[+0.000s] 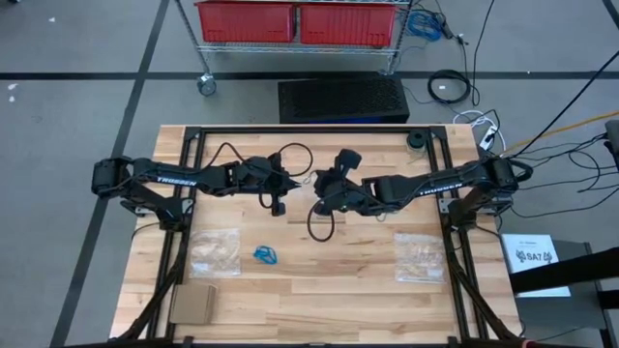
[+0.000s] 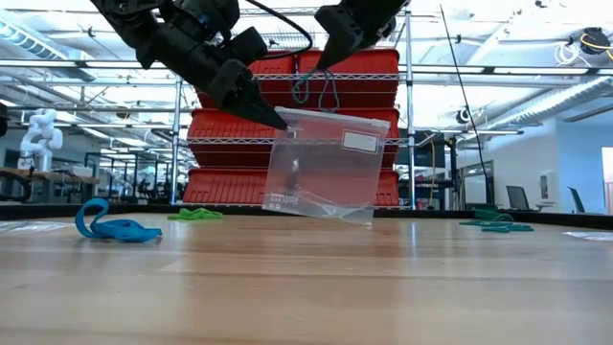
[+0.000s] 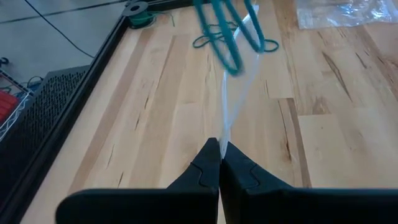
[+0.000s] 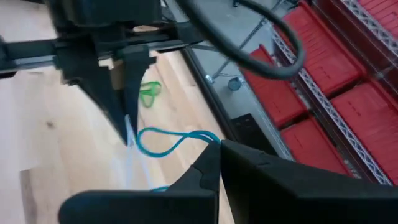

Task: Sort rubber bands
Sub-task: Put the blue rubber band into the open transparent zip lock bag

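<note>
My left gripper (image 3: 219, 149) is shut on a clear zip bag (image 2: 326, 168) with a white label, held up over the table's middle. My right gripper (image 4: 219, 146) is shut on teal rubber bands (image 2: 318, 91), which dangle just above the bag's top edge, beside the left gripper (image 2: 278, 122). Bright blue rubber bands (image 1: 266, 255) lie on the table nearer the near edge, also visible in the low view (image 2: 113, 228). Green bands (image 2: 196, 214) and more teal bands (image 2: 496, 225) lie farther back on the wood. My left gripper pinches the bag's top edge at one corner (image 3: 222, 138) between its two fingers, slanting down from the table's left. The bag hangs tilted below the fingers; I cannot tell whether its lower edge (image 2: 321, 213) touches the table. My right gripper pinches the teal bands between its shut fingers, coming from above and the right. A loop (image 4: 166, 140) sticks out past the fingertips and hangs free in the air.
Two more clear bags lie flat on the table, one near left (image 1: 215, 251) and one near right (image 1: 421, 256). A brown cardboard piece (image 1: 193, 304) sits at the near left corner. A black round part (image 1: 416, 140) sits at the far right corner. Red bins (image 2: 297, 125) stand behind the table.
</note>
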You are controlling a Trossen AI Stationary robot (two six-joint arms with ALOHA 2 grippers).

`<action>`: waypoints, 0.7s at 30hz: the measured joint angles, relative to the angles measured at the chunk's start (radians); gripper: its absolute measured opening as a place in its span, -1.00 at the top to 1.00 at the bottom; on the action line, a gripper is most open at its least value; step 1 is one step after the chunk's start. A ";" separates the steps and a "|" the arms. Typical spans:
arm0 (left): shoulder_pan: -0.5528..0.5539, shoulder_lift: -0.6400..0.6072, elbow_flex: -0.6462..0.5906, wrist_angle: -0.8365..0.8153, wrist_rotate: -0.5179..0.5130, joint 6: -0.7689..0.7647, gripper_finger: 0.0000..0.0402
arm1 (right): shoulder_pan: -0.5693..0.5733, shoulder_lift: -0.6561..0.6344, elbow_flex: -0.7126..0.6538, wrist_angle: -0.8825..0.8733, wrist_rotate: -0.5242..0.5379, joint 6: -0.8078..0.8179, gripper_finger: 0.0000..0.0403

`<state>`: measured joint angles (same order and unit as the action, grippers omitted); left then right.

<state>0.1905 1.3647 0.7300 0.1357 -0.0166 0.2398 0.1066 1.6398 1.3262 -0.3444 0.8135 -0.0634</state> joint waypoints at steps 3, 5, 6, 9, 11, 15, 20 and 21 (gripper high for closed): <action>0.000 0.000 0.000 -0.001 0.000 0.000 1.00 | 0.000 0.000 0.000 0.009 -0.001 -0.003 1.00; 0.000 0.000 0.000 -0.002 0.000 0.000 1.00 | 0.000 0.000 0.000 0.010 -0.001 -0.005 1.00; 0.000 0.000 0.000 -0.002 0.000 0.000 1.00 | 0.000 0.000 0.000 0.010 -0.001 -0.003 1.00; 0.000 0.000 0.000 -0.002 0.000 0.000 1.00 | 0.000 0.000 0.000 0.010 -0.004 0.007 1.00; 0.000 0.000 0.000 -0.003 0.000 0.000 1.00 | 0.003 0.000 0.000 -0.001 -0.006 0.021 1.00; 0.000 0.000 0.000 -0.004 0.000 0.000 1.00 | 0.014 0.000 0.000 -0.058 -0.007 0.064 1.00; 0.000 0.000 0.000 -0.005 0.000 0.000 1.00 | 0.026 0.003 0.000 -0.099 -0.006 0.105 1.00; 0.000 0.000 0.000 -0.005 0.000 0.000 1.00 | 0.027 0.006 0.000 -0.102 -0.002 0.107 1.00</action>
<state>0.1905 1.3647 0.7300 0.1307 -0.0166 0.2398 0.1333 1.6457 1.3262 -0.4464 0.8116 0.0433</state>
